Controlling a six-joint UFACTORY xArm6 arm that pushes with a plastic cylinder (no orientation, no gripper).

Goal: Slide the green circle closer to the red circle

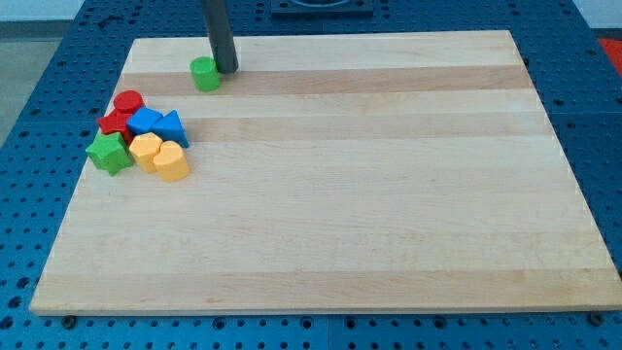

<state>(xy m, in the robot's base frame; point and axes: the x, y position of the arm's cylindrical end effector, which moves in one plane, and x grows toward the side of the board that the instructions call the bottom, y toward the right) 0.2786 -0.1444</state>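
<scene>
On the pale wooden counter [369, 185], set on a blue perforated base [39, 58], my tip [227, 70], a bare rod holding nothing, touches the green circle [205, 73] at its right, the red circle [128, 101] lying lower-left atop a block cluster.

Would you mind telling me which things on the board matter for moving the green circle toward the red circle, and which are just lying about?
Belong to the job:
green circle
red circle
my tip, just right of the green circle

Just lying about:
red block
blue block
blue triangle
green star
yellow block
yellow heart
</scene>
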